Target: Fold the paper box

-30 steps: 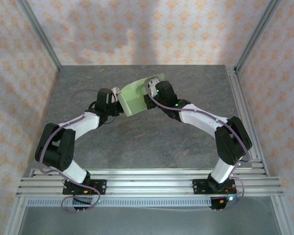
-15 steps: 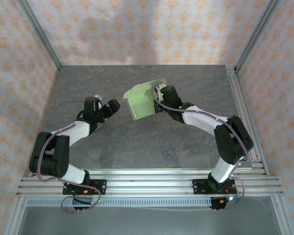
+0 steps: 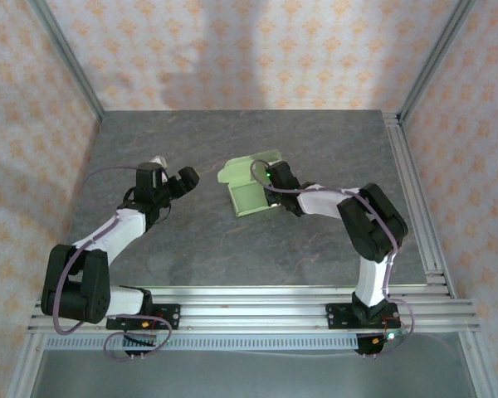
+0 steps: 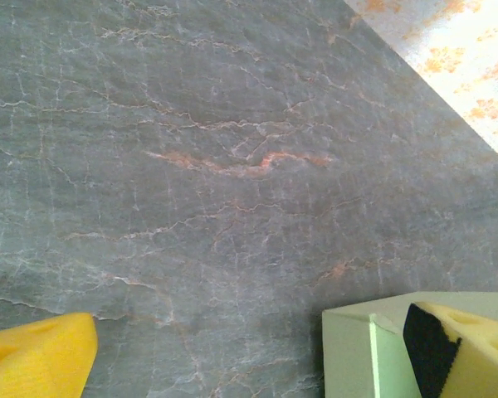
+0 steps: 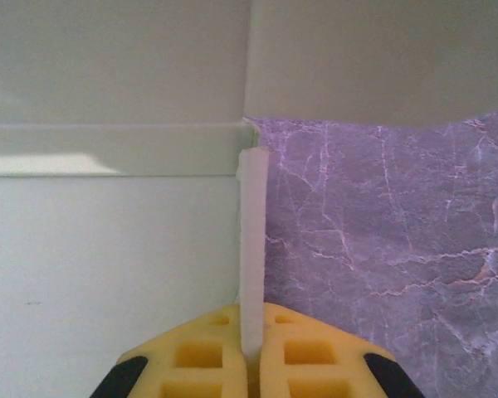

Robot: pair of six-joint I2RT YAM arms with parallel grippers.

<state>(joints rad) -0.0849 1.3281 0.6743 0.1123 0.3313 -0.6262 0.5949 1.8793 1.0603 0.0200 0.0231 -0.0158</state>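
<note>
You are holding the paper box (image 3: 251, 191) near the middle of the counter (image 3: 232, 249), slightly right of centre; whether it is resting on the surface or hanging just above it, you cannot tell. Your right tool (image 3: 271, 177) is clamping one thin upright wall on the box's right side, and in the right wrist view the card edge is standing pinched between the yellow pads (image 5: 191, 365). Your left tool (image 3: 176, 172) is waiting with its jaws apart, gripping nothing, off to the left of the box and not touching it. The fold is looking only partly done. A far wall is standing up from the base panel and a creased corner is showing, while the near side is lying low and open. So you are probably facing the remaining walls and the tucking of tabs, with the left tool needing a fresh hold. Bare counter is lying on every side of the box, widest toward the near and left. The frame rail (image 3: 407, 182) on the right and the patterned walls (image 3: 232, 50) are sitting well apart from it.
</note>
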